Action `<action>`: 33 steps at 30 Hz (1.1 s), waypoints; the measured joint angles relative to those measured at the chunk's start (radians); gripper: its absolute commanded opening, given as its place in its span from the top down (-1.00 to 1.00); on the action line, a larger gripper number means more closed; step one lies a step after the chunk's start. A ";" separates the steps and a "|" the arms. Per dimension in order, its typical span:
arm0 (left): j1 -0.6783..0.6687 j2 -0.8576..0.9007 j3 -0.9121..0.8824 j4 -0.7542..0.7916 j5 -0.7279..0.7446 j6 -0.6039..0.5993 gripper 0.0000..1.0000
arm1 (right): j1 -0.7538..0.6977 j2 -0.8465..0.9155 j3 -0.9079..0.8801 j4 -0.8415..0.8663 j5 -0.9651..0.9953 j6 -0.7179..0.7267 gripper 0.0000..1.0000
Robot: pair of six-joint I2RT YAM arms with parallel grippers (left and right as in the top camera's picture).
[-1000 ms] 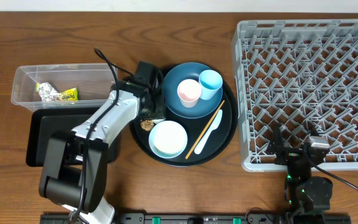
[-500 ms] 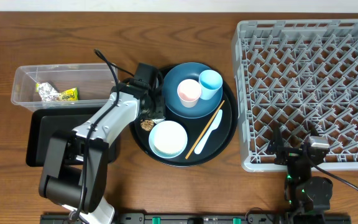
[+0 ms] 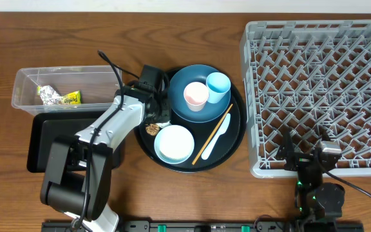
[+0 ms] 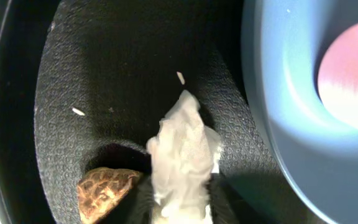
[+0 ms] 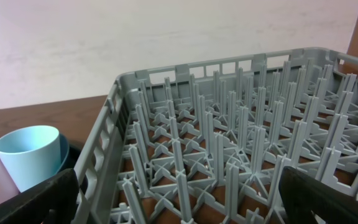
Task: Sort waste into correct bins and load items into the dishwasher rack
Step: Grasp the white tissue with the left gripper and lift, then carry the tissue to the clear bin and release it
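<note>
L gripper [image 4: 180, 202]: fingers [image 4: 143, 198] narrow, pinched on tissue [image 4: 182, 146] at left side of round tray [image 4: 92, 62]. Cookie [image 4: 104, 190] just left of tissue, blue dish [image 4: 291, 112] to its right, rice grains [image 4: 78, 112] loose on tray. R gripper [image 5: 179, 180] spread wide, empty, at rack [image 5: 229, 143] right of tray. Wrapper [image 3: 60, 98] in tub [image 3: 24, 80], left of tray.

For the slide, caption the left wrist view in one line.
Left gripper pinches a white tissue on the black tray, beside a brown lump and blue dish.
</note>
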 measured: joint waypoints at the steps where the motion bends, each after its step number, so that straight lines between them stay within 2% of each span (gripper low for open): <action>1: 0.000 0.000 0.000 0.003 0.000 -0.002 0.73 | 0.000 0.000 0.000 0.000 0.000 0.000 -0.98; 6: 0.000 0.000 0.000 0.018 0.000 -0.001 0.88 | 0.000 0.000 0.000 0.000 0.000 0.000 -0.99; 15: 0.002 -0.011 0.010 0.021 0.000 0.002 0.88 | 0.000 0.000 0.000 0.000 0.000 0.000 -0.99; 20: 0.032 -0.117 0.073 0.004 0.000 0.002 0.88 | 0.000 0.000 0.000 0.000 0.000 0.000 -0.98; 27: 0.198 -0.293 0.192 -0.057 -0.002 0.009 0.88 | 0.000 0.000 0.000 0.000 0.000 0.000 -0.99; 33: 0.387 -0.327 0.207 -0.064 -0.002 0.009 0.88 | 0.000 0.000 0.000 0.000 0.000 0.000 -0.98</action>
